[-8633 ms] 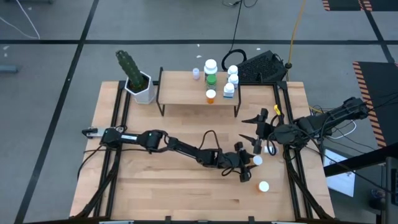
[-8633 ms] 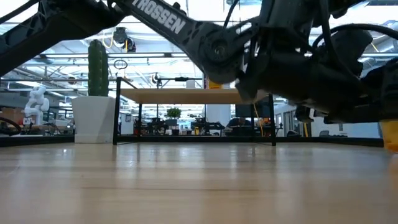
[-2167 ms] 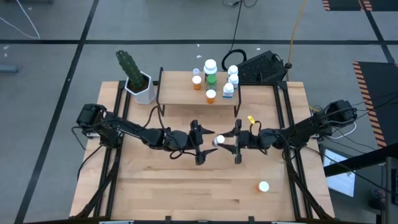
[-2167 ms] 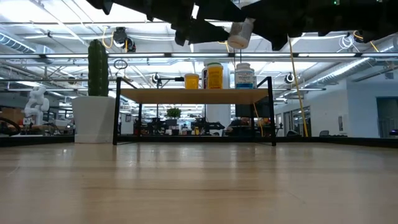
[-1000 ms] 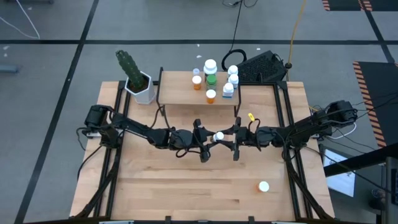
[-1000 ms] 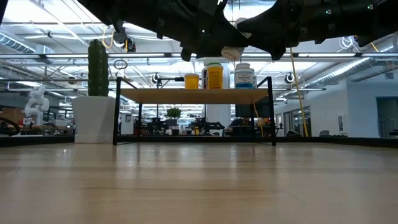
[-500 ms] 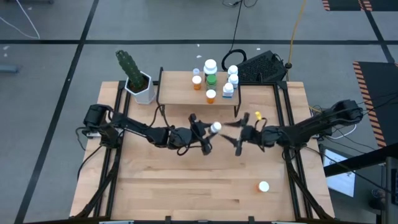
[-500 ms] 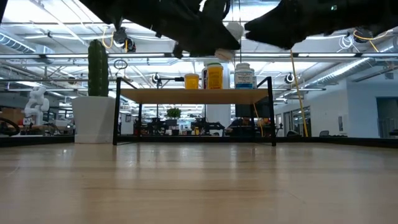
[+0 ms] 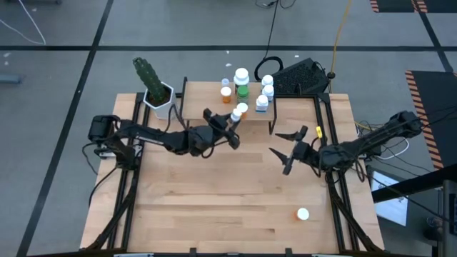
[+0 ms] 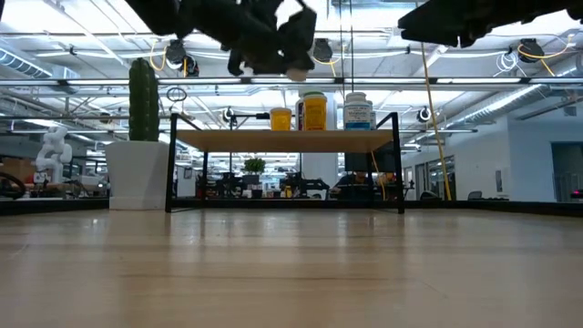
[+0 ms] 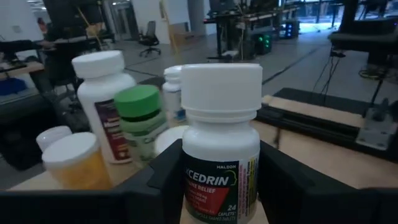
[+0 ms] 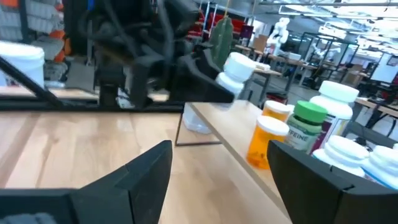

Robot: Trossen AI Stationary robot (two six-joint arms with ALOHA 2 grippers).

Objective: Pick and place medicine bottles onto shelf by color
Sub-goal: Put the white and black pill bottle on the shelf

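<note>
Left gripper (image 9: 230, 125) clamps a white-capped Excedrin bottle (image 11: 219, 143), green and red label, while right gripper (image 9: 284, 151) gapes wide, empty.

High cam looks straight down on the whole worktop (image 9: 214, 193), shelf (image 9: 207, 106) upper centre of frame. Low cam sits at worktop height, facing level at the shelf (image 10: 282, 139) w/ room behind. Left wrist cam is v. close to the bottles; right wrist cam faces the shelf (image 12: 230, 140) from farther off. All four share the shelf.
</note>
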